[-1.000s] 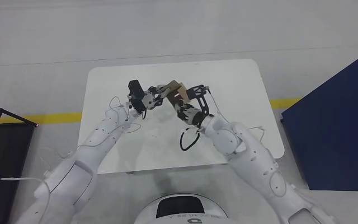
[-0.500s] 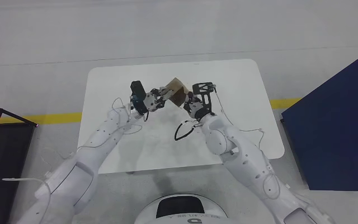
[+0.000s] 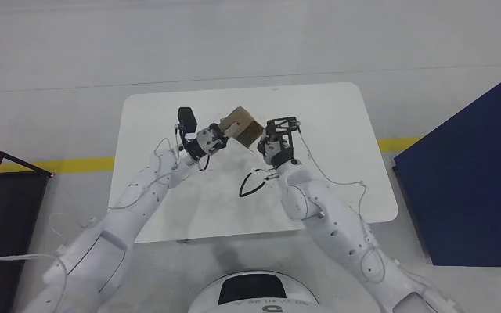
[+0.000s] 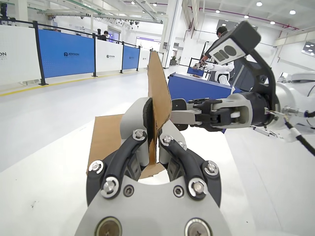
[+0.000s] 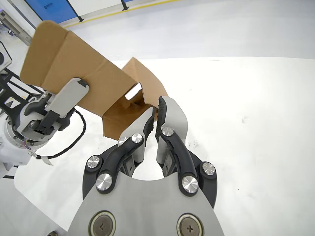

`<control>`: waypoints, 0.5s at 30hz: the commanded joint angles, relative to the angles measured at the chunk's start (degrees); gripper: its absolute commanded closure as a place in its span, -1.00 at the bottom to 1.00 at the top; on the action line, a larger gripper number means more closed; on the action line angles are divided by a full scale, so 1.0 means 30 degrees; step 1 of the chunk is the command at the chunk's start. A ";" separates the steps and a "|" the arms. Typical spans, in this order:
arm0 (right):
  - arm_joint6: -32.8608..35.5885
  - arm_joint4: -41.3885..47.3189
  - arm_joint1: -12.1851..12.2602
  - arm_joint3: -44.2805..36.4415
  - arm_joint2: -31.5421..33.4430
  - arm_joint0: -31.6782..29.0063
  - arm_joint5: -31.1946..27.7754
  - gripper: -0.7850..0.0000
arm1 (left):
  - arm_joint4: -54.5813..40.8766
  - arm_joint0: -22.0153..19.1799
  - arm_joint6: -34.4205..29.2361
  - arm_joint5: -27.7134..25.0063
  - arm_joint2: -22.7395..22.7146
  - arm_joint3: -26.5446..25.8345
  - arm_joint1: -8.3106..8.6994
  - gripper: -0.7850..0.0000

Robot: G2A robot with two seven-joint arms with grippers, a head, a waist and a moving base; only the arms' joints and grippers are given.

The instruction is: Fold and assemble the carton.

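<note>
Both the left hand (image 4: 153,114) and right hand (image 5: 156,116) pinch the carton (image 3: 243,125) at opposite edges.

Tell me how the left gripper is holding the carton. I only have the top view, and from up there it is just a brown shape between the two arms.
Observer: In the left wrist view, the left gripper has its fingers shut on one flap of the carton. The flap stands upright between them.
Operator: And the other arm, is it on the carton too?
Observer: The right wrist view puts the right gripper at the near corner of the carton's open end. It grips that edge.
</note>
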 commanded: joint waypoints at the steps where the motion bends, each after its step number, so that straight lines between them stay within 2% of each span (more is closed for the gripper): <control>1: 0.0107 0.0189 0.0047 -0.0183 0.0144 -0.0276 -0.0904 1.00 | 0.0069 -0.0054 -0.0070 -0.0071 0.0039 0.0235 0.0004 1.00; 8: 0.1110 0.0329 0.0321 -0.0849 0.0751 -0.1184 -0.4220 1.00 | -0.0390 -0.0256 -0.0467 -0.0467 0.0164 0.0739 -0.0167 1.00; 15: 0.1978 -0.0642 0.0176 -0.0784 0.0038 -0.0857 -0.4965 1.00 | -0.1208 -0.0472 -0.0991 -0.0991 0.0173 0.1487 -0.0412 1.00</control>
